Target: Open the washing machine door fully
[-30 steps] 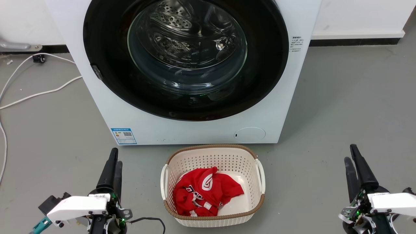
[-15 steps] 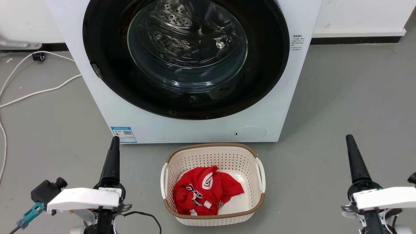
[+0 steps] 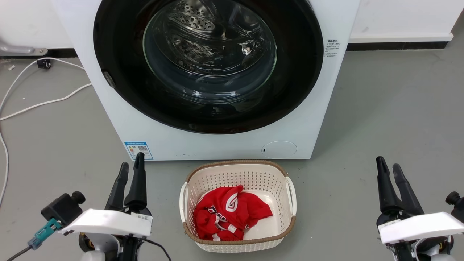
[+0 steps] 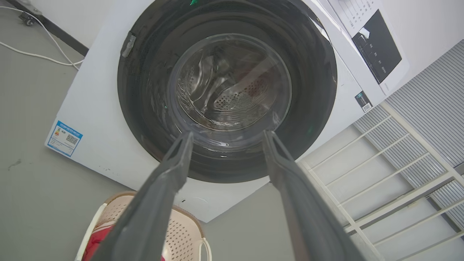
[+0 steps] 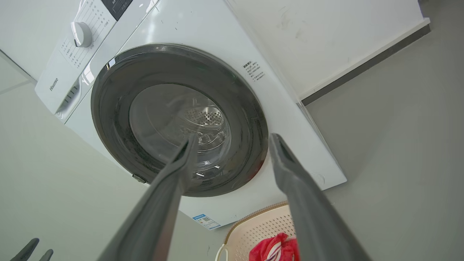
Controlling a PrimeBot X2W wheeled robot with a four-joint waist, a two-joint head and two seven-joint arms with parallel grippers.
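The washing machine door (image 3: 208, 61), a glossy black disc with a bulging glass centre, lies flush against the white machine front. A small grey latch (image 3: 108, 79) sits on its left rim. My left gripper (image 3: 132, 160) hovers over the floor at the lower left, open and empty, well short of the door. My right gripper (image 3: 388, 163) is at the lower right, also open and empty. The left wrist view looks up between its left gripper (image 4: 228, 133) at the door (image 4: 232, 83). The right wrist view has its right gripper (image 5: 233, 137) before the door (image 5: 179, 119).
A cream basket (image 3: 239, 246) holding a red garment (image 3: 228, 214) stands on the grey floor between my arms, just before the machine. White cables (image 3: 43, 103) trail at the left. A small round white flap (image 3: 279, 149) sits low on the machine front. A white rack (image 4: 384, 174) stands right of the machine.
Both wrists have rolled: each gripper showed a single edge-on finger half a second ago and now shows two spread fingers. The left shifted slightly right, the right slightly left. The door has not moved.
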